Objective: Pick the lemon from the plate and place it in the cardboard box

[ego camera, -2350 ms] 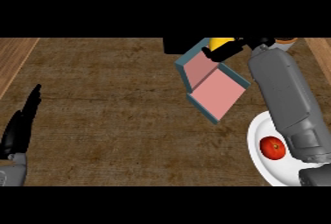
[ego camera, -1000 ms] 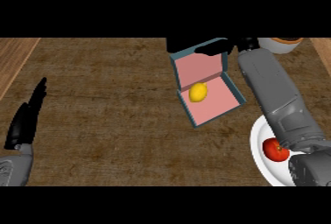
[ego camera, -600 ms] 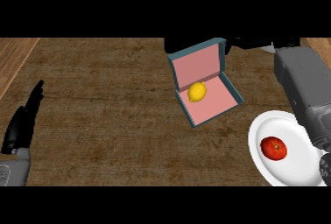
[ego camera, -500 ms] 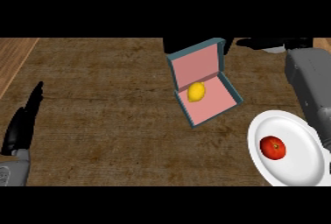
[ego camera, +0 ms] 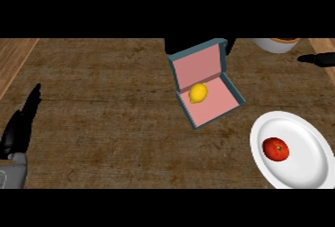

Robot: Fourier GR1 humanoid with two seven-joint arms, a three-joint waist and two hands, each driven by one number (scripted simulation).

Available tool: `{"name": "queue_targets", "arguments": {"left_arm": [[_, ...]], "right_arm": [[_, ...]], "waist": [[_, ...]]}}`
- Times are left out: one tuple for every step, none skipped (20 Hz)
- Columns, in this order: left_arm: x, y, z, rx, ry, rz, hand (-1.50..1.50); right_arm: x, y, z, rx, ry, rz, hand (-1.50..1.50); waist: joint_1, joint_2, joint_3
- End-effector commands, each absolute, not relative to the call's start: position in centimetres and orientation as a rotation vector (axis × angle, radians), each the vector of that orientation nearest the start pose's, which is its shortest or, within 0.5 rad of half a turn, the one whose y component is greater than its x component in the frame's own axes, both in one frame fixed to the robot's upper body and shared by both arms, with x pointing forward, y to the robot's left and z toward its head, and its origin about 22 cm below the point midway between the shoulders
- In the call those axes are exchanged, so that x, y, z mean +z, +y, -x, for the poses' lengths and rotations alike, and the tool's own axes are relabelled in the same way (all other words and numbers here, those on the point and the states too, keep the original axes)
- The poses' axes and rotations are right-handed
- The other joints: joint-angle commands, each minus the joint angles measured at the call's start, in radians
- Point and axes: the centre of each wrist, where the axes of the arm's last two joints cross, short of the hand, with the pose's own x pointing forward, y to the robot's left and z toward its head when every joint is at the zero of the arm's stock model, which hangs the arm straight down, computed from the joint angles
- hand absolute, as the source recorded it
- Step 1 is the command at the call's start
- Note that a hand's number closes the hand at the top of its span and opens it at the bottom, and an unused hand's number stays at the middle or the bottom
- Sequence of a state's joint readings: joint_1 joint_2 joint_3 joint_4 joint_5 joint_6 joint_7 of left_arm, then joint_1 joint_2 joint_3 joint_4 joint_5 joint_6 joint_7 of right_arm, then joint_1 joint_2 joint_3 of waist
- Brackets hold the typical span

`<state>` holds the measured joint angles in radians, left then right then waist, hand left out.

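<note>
A yellow lemon (ego camera: 198,93) lies inside the open cardboard box (ego camera: 219,104), which has a pink inside, teal edges and its lid standing up at the back. The white plate (ego camera: 307,166) at the lower right carries a red tomato (ego camera: 276,149). Of my right hand (ego camera: 318,58) only dark fingers show at the right edge, far from the box, and they hold nothing. My left hand (ego camera: 18,128) rests at the left edge with straight fingers pointing up.
A white bowl (ego camera: 277,44) with something orange in it stands at the top right. A lighter wooden strip (ego camera: 13,62) runs along the counter's left side. Bare brown counter lies between the left hand and the box.
The right arm, which reached over the box and left the lemon inside, has drawn back off to the right, uncovering the plate. The left hand has stayed still.
</note>
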<state>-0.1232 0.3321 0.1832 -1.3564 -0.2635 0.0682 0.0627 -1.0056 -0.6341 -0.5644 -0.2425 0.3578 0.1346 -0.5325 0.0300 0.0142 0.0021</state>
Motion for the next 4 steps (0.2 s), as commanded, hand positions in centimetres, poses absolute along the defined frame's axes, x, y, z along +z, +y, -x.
{"name": "queue_targets", "arguments": {"left_arm": [[1.9,34.0,-27.1,-0.224,-1.407,-0.626,0.0],[2.2,35.4,-26.9,-0.225,-1.395,-0.635,0.0],[3.0,34.8,-27.7,-0.24,-1.392,-0.62,0.0],[2.1,34.9,-27.5,-0.231,-1.39,-0.632,0.0]], "right_arm": [[12.6,-47.7,-37.5,0.199,-1.812,0.428,-1.5],[12.9,-48.1,-37.4,0.22,-1.785,0.47,-1.5],[14.1,-47.6,-38.1,0.24,-1.783,0.46,-1.5],[14.1,-49.1,-36.9,0.277,-1.764,0.464,-1.5]], "waist": [[0.0,0.003,0.001],[0.007,0.004,0.001],[0.006,0.002,0.001],[0.01,0.007,0.001]]}}
